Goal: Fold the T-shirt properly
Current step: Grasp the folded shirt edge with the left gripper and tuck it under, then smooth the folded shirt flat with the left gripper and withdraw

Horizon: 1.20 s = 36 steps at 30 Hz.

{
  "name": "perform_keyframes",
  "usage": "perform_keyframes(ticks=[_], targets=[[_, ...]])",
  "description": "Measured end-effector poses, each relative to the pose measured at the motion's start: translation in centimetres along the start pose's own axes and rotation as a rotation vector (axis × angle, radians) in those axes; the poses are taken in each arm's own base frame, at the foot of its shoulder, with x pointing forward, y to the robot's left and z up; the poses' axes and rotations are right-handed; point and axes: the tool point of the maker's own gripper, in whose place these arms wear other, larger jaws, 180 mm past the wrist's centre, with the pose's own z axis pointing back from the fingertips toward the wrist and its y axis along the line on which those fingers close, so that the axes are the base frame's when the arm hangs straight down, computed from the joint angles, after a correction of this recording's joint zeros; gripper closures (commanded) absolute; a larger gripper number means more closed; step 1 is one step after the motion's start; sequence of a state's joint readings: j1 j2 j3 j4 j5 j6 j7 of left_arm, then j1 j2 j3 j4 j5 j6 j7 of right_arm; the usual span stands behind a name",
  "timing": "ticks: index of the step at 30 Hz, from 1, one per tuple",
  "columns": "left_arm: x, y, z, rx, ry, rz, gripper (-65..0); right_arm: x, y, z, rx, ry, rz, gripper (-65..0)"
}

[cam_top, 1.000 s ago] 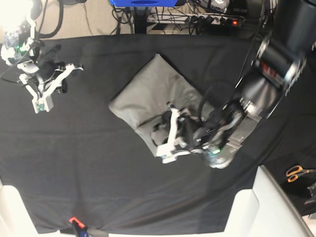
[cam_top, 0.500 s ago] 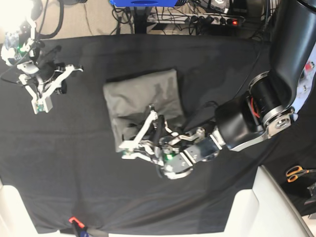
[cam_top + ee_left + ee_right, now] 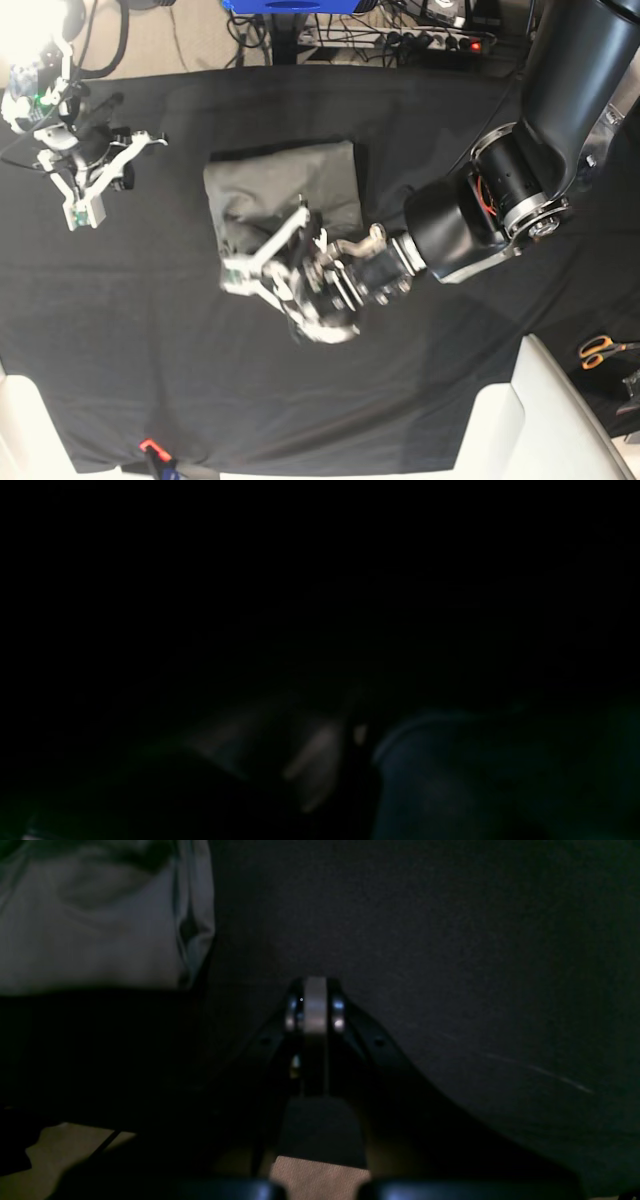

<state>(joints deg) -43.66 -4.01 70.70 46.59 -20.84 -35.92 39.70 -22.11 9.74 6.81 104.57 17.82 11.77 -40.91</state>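
Left claw pinches T-shirt edge; right claw closed, empty.

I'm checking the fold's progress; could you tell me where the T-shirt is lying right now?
In the base view the T-shirt lies folded near the middle of the black cloth, with the left pincer at its near edge.

Base view: folded grey T-shirt at frame centre on black cloth. Left gripper rests at its lower edge; right gripper sits apart, upper left. Orange-handled scissors lie far right.
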Motion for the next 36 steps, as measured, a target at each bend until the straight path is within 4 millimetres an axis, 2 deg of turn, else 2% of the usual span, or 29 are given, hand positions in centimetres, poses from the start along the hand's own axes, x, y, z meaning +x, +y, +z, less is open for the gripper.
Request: perform_keyframes(ticks=[3, 9, 13, 17, 28, 36], targets=[[-0.5, 0.5, 0.2, 0.010, 0.006, 0.019, 0.0, 0.0, 0.0, 0.0, -0.001, 0.000, 0.000, -0.2], [-0.2, 0.5, 0.2, 0.011, 0.004, 0.014, 0.0, 0.2, 0.0, 0.0, -0.001, -0.005, 0.001, -0.2], [0.6, 0.9, 0.0, 0.059, 0.043, -0.072, 0.0, 0.2, 0.0, -0.1, 0.001, -0.006, -0.001, -0.2], [2.1, 0.2, -0.5, 0.063, 0.039, -0.114, 0.0, 0.1, 0.0, 0.0, 0.000, -0.001, -0.002, -0.2], [2.4, 0.3, -0.4, 0.065, 0.040, -0.115, -1.0, 0.0, 0.0, 0.0, 0.000, 0.001, -0.002, -0.2], [2.9, 2.1, 0.7, 0.099, 0.037, -0.124, -44.4, 0.0, 0.1, 0.0, 0.001, 0.001, -0.002, -0.2]])
